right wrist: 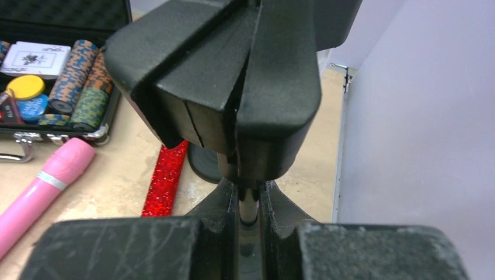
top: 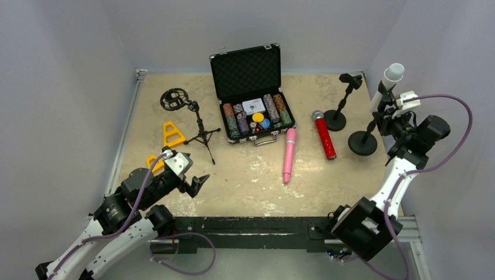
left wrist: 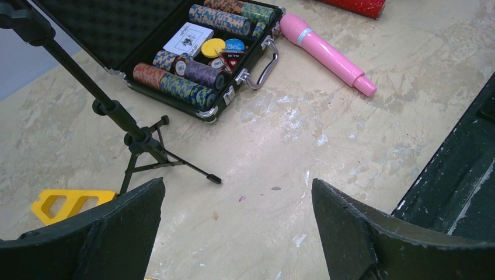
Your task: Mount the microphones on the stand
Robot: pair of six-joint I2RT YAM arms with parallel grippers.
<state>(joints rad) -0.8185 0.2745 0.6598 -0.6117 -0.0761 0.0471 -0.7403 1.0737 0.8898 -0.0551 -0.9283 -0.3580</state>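
Observation:
The white microphone (top: 390, 79) with a silver head sticks up at a tilt from the clip of the right round-base stand (top: 362, 143). My right gripper (top: 383, 116) is shut on that stand's thin pole (right wrist: 249, 205), just under the black clip (right wrist: 233, 87). The pink microphone (top: 289, 154) and the glittery red microphone (top: 324, 135) lie on the table; both also show in the right wrist view, pink (right wrist: 41, 186) and red (right wrist: 166, 178). My left gripper (top: 190, 175) is open and empty above bare table (left wrist: 236, 221).
A second round-base stand (top: 334, 119) with an empty clip stands by the red microphone. A tripod stand (top: 198, 125) with a ring mount stands at the left. An open poker chip case (top: 252, 114) sits at the middle back. Yellow pieces (top: 171, 135) lie at the left.

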